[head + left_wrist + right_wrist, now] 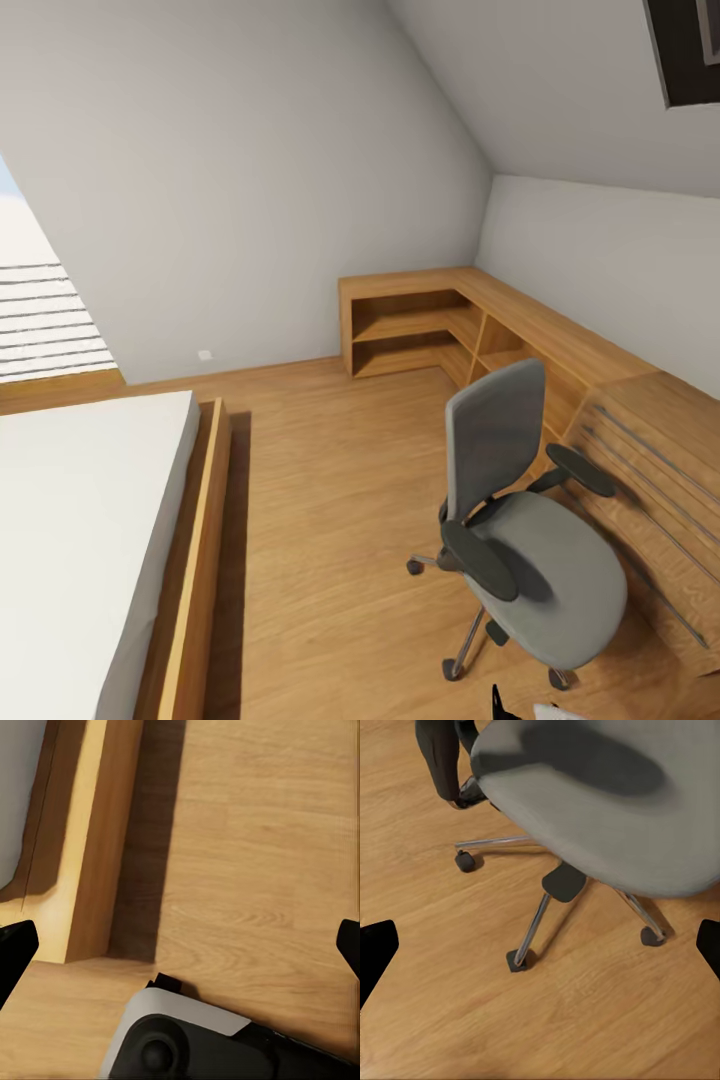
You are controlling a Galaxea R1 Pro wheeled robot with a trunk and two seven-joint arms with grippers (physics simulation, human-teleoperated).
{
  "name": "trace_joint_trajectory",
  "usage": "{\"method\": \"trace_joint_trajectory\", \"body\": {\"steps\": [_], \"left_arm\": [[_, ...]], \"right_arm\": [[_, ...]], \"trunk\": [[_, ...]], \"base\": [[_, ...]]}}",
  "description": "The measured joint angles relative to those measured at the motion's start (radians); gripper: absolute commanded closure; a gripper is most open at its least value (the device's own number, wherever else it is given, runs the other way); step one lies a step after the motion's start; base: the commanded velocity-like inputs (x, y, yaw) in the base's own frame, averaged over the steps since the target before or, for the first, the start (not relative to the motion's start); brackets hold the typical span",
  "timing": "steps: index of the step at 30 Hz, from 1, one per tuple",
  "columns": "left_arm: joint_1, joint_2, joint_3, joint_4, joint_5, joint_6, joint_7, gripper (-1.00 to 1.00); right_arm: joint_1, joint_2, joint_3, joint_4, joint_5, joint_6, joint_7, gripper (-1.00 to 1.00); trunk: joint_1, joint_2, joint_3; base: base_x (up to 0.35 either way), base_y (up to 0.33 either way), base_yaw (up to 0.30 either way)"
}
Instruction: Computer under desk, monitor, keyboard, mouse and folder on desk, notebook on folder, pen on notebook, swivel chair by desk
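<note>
Bedroom with sloped white walls and a light wooden plank floor (330, 520). Head view: a bed with a white mattress (70, 540) on a light wooden frame (195, 560) sits at the left side. An L-shaped light wooden shelf unit (440, 325) runs along the far corner and the right wall, with a light wooden drawer cabinet (655, 480) with long thin metal handles nearer on the right.

Swivel chair, grey padded seat and back with black armrests and a chrome star base on casters (530, 540), stands on the floor just beside the drawer cabinet, its back upright. The seat surface is bare. In the right wrist view, the chair's grey seat (607, 802) is seen from above, with one black armrest (439, 757), chrome legs and dark casters (516, 960) on the floor.

Right end effector (540, 945): two dark fingertips (375, 945) at the opposite edges of the frame, spread wide apart, nothing between them, hovering over the floor near the chair base.

Left end effector (180, 945): dark fingertips (15, 949) likewise at the opposite frame edges, spread wide, holding nothing. Below it lie floor, the corner of the wooden bed frame (97, 847) and part of the robot's own grey and black base (180, 1042).
</note>
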State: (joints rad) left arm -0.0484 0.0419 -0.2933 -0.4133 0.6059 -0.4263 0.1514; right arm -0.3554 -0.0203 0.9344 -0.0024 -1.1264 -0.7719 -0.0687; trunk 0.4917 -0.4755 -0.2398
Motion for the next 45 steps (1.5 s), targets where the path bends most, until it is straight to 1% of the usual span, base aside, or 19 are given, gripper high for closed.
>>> {"method": "trace_joint_trajectory", "body": {"steps": [1, 2, 5, 24, 30, 38, 41, 45], "left_arm": [[0.0, -0.004, -0.001, 0.002, -0.002, -0.001, 0.001, -1.0], [0.0, -0.01, -0.002, 0.004, -0.005, -0.003, 0.003, -1.0], [0.0, -0.012, 0.0, 0.007, -0.005, -0.003, 0.007, -1.0], [0.0, -0.013, 0.0, 0.01, -0.001, -0.003, 0.008, -1.0], [0.0, -0.014, -0.001, 0.01, -0.002, -0.003, 0.007, -1.0], [0.0, -0.014, -0.003, 0.012, -0.002, -0.003, 0.006, -1.0], [0.0, -0.023, -0.006, 0.012, -0.003, -0.003, 0.006, -1.0], [0.0, -0.026, -0.006, 0.012, -0.003, -0.003, 0.006, -1.0]], "right_arm": [[0.0, 0.003, 0.001, 0.0, 0.004, 0.0, 0.0, -1.0], [0.0, 0.025, 0.002, 0.003, 0.013, 0.001, -0.003, -1.0], [0.0, 0.04, -0.004, 0.006, 0.012, -0.002, -0.006, -1.0], [0.001, 0.045, -0.006, 0.009, 0.013, -0.006, -0.006, -1.0], [0.001, 0.046, -0.006, 0.009, 0.013, -0.005, -0.006, -1.0], [0.0, 0.046, -0.005, 0.008, 0.012, -0.001, -0.007, -1.0], [0.001, 0.046, -0.006, 0.008, 0.012, 0.0, -0.007, -1.0], [0.001, 0.046, -0.006, 0.008, 0.012, 0.001, -0.006, -1.0]], "trunk": [[0.0, 0.0, 0.0], [0.0, 0.0, 0.0], [0.0, 0.0, 0.002], [0.0, 0.0, 0.029], [0.0, 0.0, 0.038], [0.0, 0.0, 0.046], [0.0, 0.0, 0.046], [0.0, 0.0, 0.047]], "base": [[0.012, -0.009, 0.15], [0.01, -0.007, 0.173], [0.004, -0.003, 0.19], [0.004, 0.0, 0.093], [0.239, 0.0, 0.095], [0.046, 0.0, 0.222], [0.003, 0.0, 0.272], [0.001, 0.0, 0.277]]}}
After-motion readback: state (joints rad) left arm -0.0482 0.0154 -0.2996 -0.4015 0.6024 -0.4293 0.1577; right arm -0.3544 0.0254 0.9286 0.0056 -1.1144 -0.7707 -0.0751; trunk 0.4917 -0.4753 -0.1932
